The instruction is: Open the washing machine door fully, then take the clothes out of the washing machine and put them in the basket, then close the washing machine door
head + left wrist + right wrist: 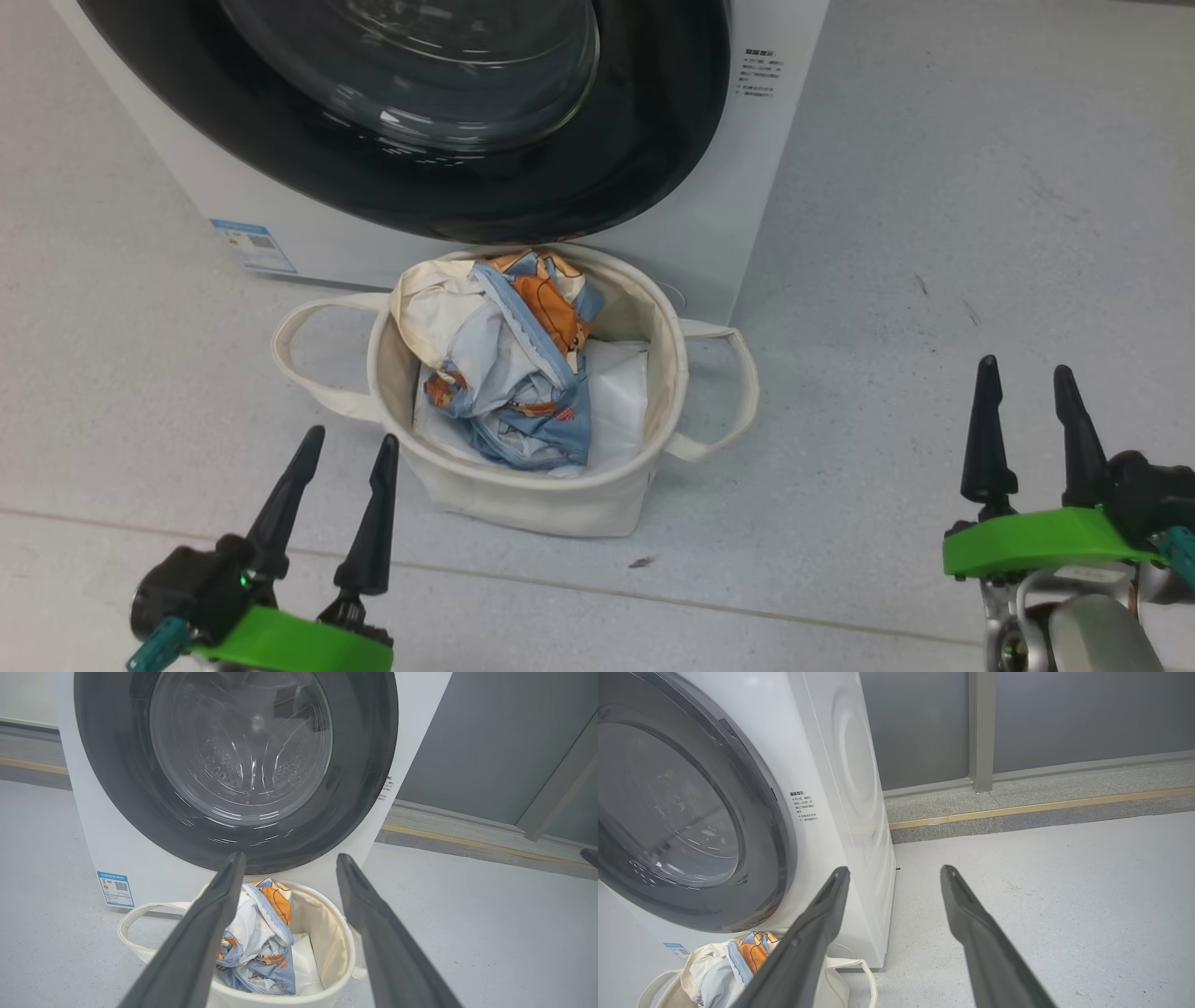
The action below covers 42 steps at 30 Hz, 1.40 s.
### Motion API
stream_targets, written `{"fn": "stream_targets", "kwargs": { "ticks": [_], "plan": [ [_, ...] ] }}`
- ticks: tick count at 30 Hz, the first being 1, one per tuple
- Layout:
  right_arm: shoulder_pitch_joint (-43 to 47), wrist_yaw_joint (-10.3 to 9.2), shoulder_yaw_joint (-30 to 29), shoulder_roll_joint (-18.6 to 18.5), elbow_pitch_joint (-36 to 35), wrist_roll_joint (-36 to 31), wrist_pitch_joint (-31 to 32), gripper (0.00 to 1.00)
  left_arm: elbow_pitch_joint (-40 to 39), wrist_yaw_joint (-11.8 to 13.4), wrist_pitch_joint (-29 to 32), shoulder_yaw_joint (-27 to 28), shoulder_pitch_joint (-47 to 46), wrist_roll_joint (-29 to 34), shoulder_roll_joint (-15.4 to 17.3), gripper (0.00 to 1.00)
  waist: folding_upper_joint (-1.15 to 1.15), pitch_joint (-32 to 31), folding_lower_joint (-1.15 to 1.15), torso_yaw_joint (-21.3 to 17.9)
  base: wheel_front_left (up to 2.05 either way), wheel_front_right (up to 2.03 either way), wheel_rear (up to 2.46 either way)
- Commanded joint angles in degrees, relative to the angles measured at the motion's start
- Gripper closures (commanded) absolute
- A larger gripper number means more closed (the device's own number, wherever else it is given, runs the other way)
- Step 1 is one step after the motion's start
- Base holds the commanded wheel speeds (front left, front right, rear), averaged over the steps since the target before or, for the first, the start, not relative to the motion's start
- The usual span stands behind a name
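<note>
At 7 o'clock the left gripper (pixel 351 439) was spread and empty, likely because the light blue and white printed garments (pixel 523 373) lay already in the round cream canvas basket (pixel 541 504) at centre. At 12 o'clock the black-rimmed round glass door (pixel 653 140) looked shut on the white box-shaped washing machine (pixel 775 140). At 4 o'clock the right gripper (pixel 1026 366) was parted, also empty.

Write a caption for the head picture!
Clothes lie in the basket before the closed washing machine door; left gripper and right gripper open.

Basket (pixel 532 509) close under shut door (pixel 653 140), floor (pixel 934 233) open at right
</note>
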Motion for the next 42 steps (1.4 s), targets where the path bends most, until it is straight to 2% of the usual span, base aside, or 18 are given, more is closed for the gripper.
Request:
{"fn": "stream_targets", "kwargs": {
  "ticks": [1,11,30,42],
  "plan": [
    [-0.4,0.0,1.6,0.1,-1.6,0.0,-0.1,0.0,-1.7,-0.3,-0.7,2.5,-0.8,0.4,0.6,0.0,0.0,0.0,0.0,0.1,0.0,0.0,0.0],
    [0.3,0.0,3.5,0.1,-2.4,-0.2,-0.1,0.0,-2.0,-0.3,-0.7,2.8,-0.7,1.7,0.2,0.0,0.0,-0.1,0.0,0.7,0.0,0.0,0.0],
    [0.7,0.0,3.6,0.1,-2.6,-0.8,-0.1,0.0,-2.1,-0.3,-0.7,4.8,-0.3,2.4,-1.0,0.0,0.0,-0.3,0.0,0.2,0.0,0.0,0.0],
    [1.1,0.0,3.6,0.1,-2.2,-0.1,-0.1,0.0,-0.8,-0.3,-0.7,4.3,0.3,2.8,-1.5,0.0,0.0,-2.8,0.0,0.1,0.0,0.0,0.0]
  ]
}}
